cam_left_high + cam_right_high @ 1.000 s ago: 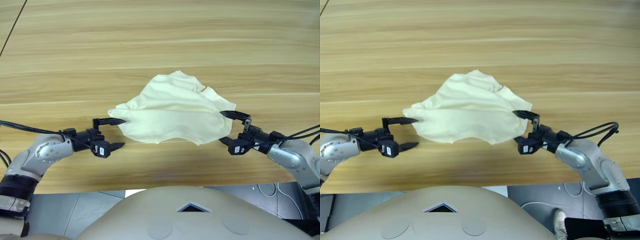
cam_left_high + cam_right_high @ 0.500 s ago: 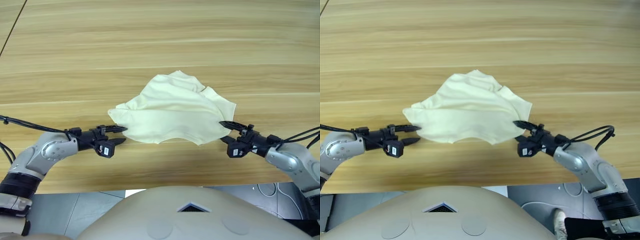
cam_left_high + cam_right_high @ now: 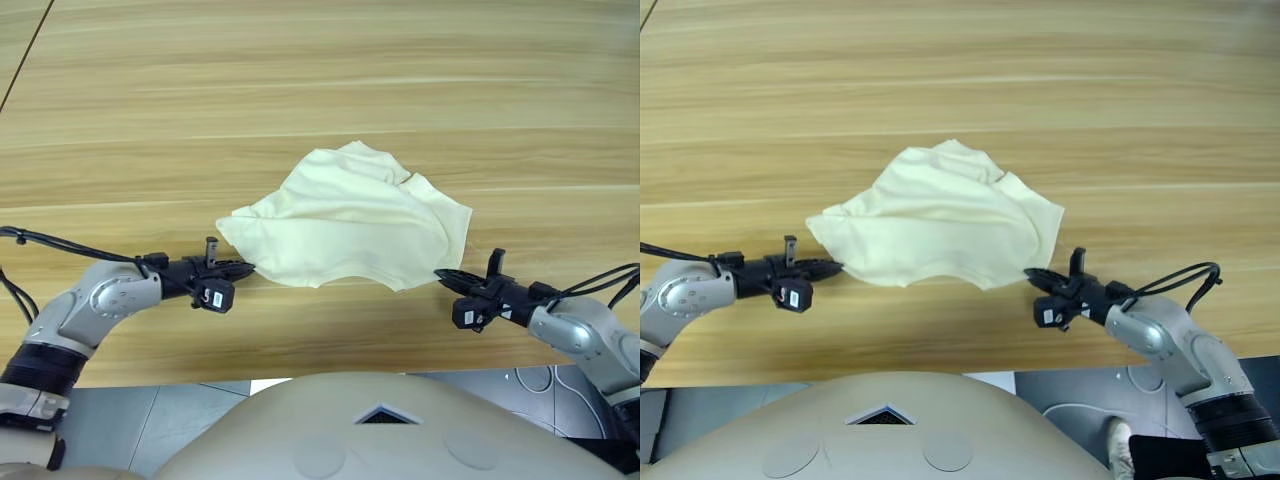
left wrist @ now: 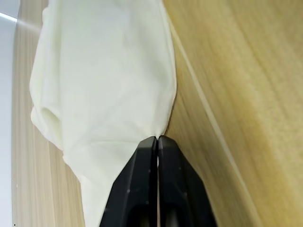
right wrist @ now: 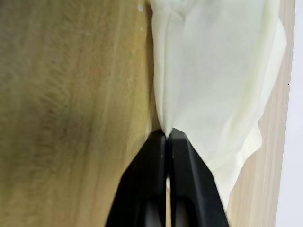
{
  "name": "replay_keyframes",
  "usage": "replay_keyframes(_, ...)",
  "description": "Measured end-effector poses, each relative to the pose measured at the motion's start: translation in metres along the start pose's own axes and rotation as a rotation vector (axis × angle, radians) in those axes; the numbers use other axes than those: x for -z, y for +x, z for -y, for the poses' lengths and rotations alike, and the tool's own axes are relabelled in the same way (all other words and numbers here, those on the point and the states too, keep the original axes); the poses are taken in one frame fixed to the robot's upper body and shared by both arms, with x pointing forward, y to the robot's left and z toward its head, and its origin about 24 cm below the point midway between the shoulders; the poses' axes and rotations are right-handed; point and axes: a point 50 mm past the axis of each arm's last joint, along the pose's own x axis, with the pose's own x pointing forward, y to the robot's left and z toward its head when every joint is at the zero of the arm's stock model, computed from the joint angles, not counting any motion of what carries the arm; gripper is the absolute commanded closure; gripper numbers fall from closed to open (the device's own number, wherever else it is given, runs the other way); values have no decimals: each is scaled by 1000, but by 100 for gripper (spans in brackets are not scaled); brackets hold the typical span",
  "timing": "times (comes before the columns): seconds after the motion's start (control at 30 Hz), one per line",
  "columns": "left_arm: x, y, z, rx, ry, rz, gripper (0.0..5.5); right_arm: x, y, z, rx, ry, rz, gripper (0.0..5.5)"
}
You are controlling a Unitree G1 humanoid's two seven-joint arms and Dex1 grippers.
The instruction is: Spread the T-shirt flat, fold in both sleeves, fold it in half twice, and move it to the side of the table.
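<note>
Lying bunched on the surface (image 3: 300, 80) toward its near edge, the shirt (image 3: 345, 220) is a pale, rumpled heap in the left eye view, not yet spread. The left arm (image 3: 100, 300) sits low on the left, and the left jaws, closed to a thin line, meet the shirt's left corner; the right arm (image 3: 580, 330) mirrors it, the right jaws touching the near right corner.

The right eye view gives the same layout; the shirt lies between the two arms, one tip at each end of its near edge.

In the left wrist view the left jaws are pressed together with no gap; a pinch of the shirt's edge runs straight into their tips, so they seem to have hold of it; bare surface lies just beside.

In the right wrist view the right jaws are likewise closed tight on a point of cloth, which fans out wide beyond them.

The shirt looks light, thin and limp; it should drape, crease and follow any pull, sagging wherever it is unsupported. It is hardly fragile, but so small a pinch could slip out, or catch more than one layer. The best hold seems to be at corners well apart, one per side, so that drawing outward tautens the cloth; the present grips look apt for that, though I cannot tell which part of the garment each corner is.
</note>
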Motion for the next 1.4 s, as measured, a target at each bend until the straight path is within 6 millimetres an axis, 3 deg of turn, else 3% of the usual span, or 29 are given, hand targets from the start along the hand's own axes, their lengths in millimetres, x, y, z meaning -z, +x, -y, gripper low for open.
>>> replay_keyframes(0.37, -5, -1, -5, -50, -25, 46, 550, -1, -1, 1, 13, 15, 11, 547)
replay_keyframes(0.47, -6, -17, -26, -194, -19, 83, 550, -7, -11, 23, 163, 50, 82, 547)
replay_keyframes(0.53, -7, -38, -47, -359, -17, 126, 550, -9, -31, 46, 327, 74, 136, 547)
replay_keyframes(0.63, -20, -74, -63, -539, -6, 236, 550, -28, -65, 59, 446, 89, 317, 547)
replay_keyframes(0.83, -75, -133, -60, -696, 50, 555, 550, -83, -138, 64, 629, -43, 681, 547)
replay_keyframes(0.93, -100, -151, -56, -729, 79, 714, 550, -78, -153, 54, 629, 82, 661, 547)
replay_keyframes(1.0, -107, -157, -51, -712, 102, 747, 550, -78, -159, 60, 651, 73, 742, 547)
replay_keyframes(1.07, -95, -148, -49, -651, 98, 642, 550, -72, -146, 70, 593, 11, 746, 547)
replay_keyframes(1.23, -39, -106, -58, -438, 118, 248, 550, -5, -81, 90, 335, -96, 319, 547)
replay_keyframes(1.3, -14, -90, -67, -334, 116, 116, 550, 19, -62, 103, 237, -130, 188, 547)
replay_keyframes(1.4, 14, -73, -98, -263, 126, -12, 550, 47, -38, 143, 196, -186, 28, 547)
